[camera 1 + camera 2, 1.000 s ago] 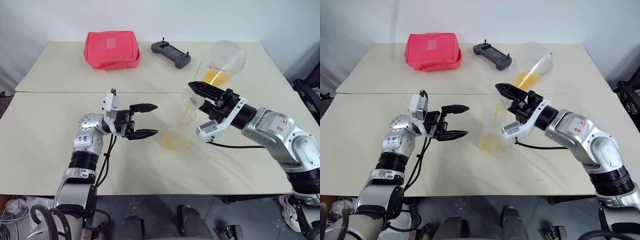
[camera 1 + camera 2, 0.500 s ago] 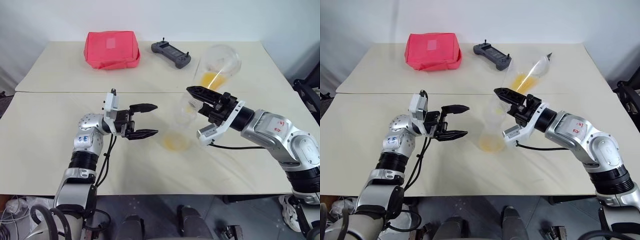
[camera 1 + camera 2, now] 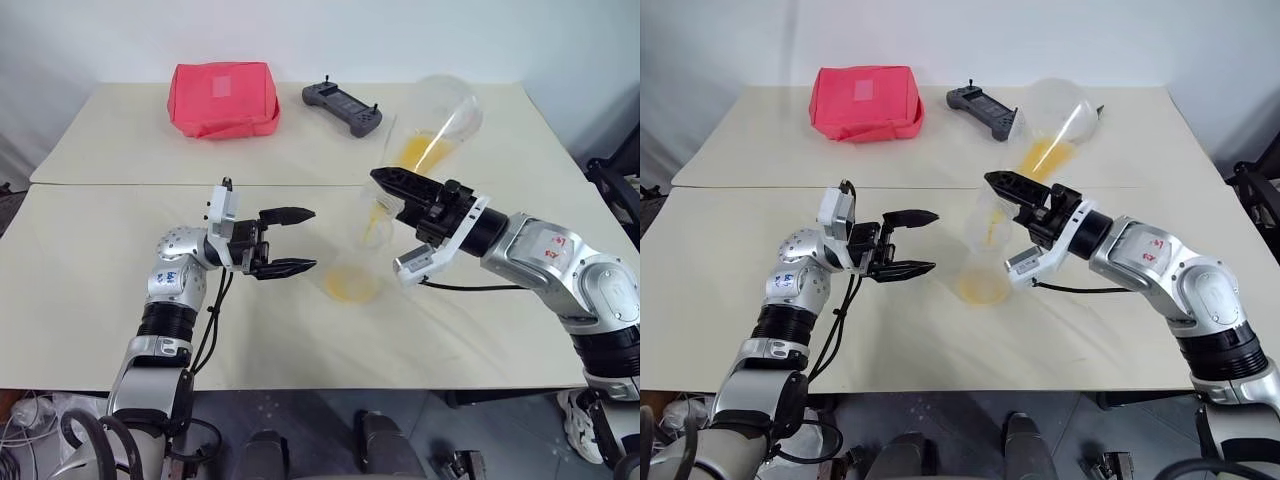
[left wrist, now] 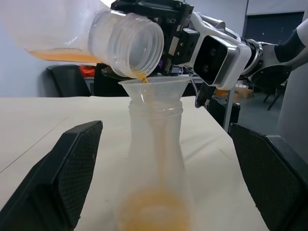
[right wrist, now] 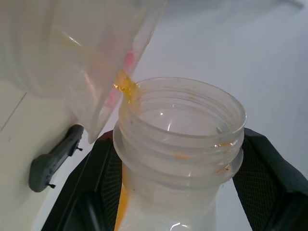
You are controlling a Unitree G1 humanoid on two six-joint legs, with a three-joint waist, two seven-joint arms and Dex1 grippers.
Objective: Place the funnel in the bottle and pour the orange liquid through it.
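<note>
Orange liquid (image 4: 140, 77) runs from your tilted jar (image 4: 122, 41) into the funnel (image 4: 153, 90).
Near you, your left gripper (image 3: 296, 240) gapes, released, beside the bottle (image 3: 356, 262) holding that funnel; your right gripper (image 5: 173, 192) clenches the jar's neck above it.

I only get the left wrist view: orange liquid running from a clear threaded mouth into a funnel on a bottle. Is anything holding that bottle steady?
Observer: No. The left gripper has its jaws open and stops just short of the bottle, not touching it.
Operator: What is that threaded mouth part of?
Observer: A round clear container, wider than the bottle. The right gripper clamps its neck and tips it, with orange liquid pooled in its lower side.
Operator: Anything else around?
Observer: A red pouch and a grey controller lie at the far side of the table.
</note>
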